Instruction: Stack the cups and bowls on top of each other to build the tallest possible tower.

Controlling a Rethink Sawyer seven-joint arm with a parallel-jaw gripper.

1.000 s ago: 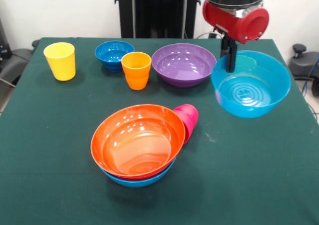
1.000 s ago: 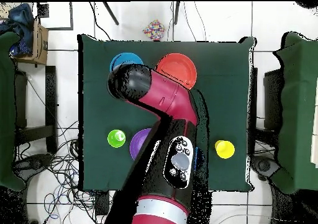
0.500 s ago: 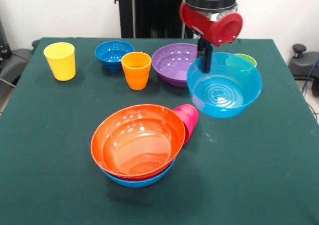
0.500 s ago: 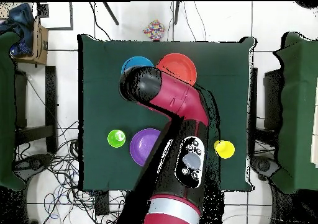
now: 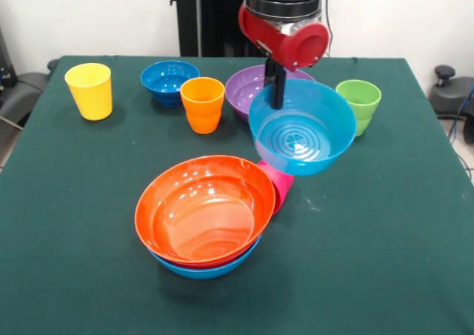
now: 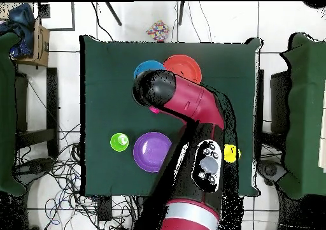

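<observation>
Green cloth covers the table (image 5: 67, 224), and on it sit brightly coloured plastic cups and bowls. Near the front edge is the tower (image 5: 206, 215): a large orange bowl (image 5: 205, 208) nested in a light-blue bowl (image 5: 211, 267), with a thin red rim showing between them. A magenta-pink cup (image 5: 280, 179) lies on its side, touching the orange bowl's right rim.

From above comes the red and black arm (image 5: 285, 24). Its gripper (image 5: 277, 83) pinches the far rim of a second large light-blue bowl (image 5: 301, 127), one dark finger (image 5: 278, 89) showing inside the rim. This bowl hangs in the air, tilted slightly, just above the pink cup and to the right of the tower. Part of a purple bowl (image 5: 252, 89) shows behind it.

Across the far side of the table, from left to right, stand a yellow cup (image 5: 89, 90), a small dark-blue bowl (image 5: 169, 81), an orange cup (image 5: 202, 104), the purple bowl, and a light green cup (image 5: 358, 105), all upright.

From overhead, the arm hides much of the table; the held bowl peeks out beside the tower.
</observation>
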